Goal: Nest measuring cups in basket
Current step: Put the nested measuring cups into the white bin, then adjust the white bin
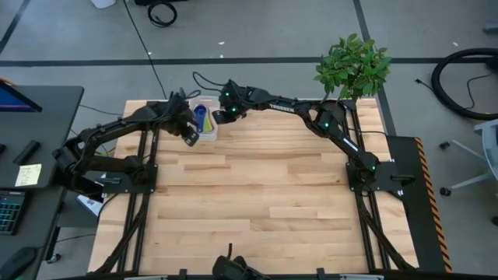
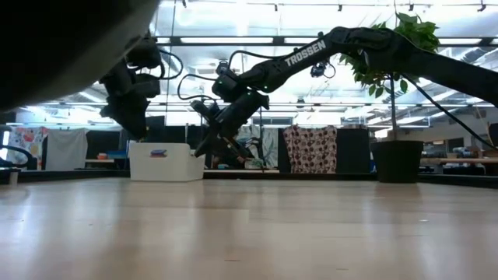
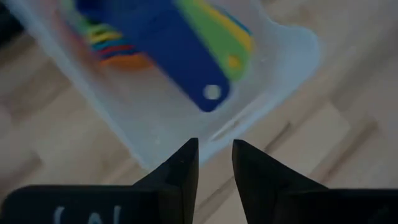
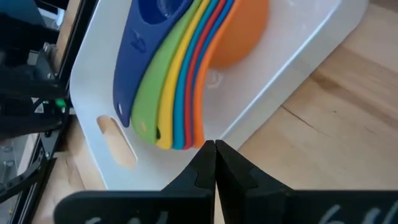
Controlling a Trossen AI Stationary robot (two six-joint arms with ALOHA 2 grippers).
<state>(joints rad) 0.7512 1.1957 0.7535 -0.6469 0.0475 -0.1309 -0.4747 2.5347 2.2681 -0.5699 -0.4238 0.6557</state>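
Right wrist view: cups [image 4: 180, 74] are seen nested in the basket [image 4: 298, 56]; right end effector [image 4: 215, 152] closed, empty, just beside it; left end effector [image 3: 215, 163] narrowly open.

Two dark fingers [image 3: 180, 171] of the left gripper [image 3: 215, 163] stand slightly apart, with nothing between them, just short of the rim of a white basket [image 3: 280, 68] resting on a pale wooden table [image 3: 348, 124]. Beyond the fingertips, inside the basket, lie stacked measuring cups [image 3: 168, 37]: a dark blue handle [image 3: 180, 62] with a small hole at its end on top, green and yellow edges beside it, orange, red and light blue layers farther back.
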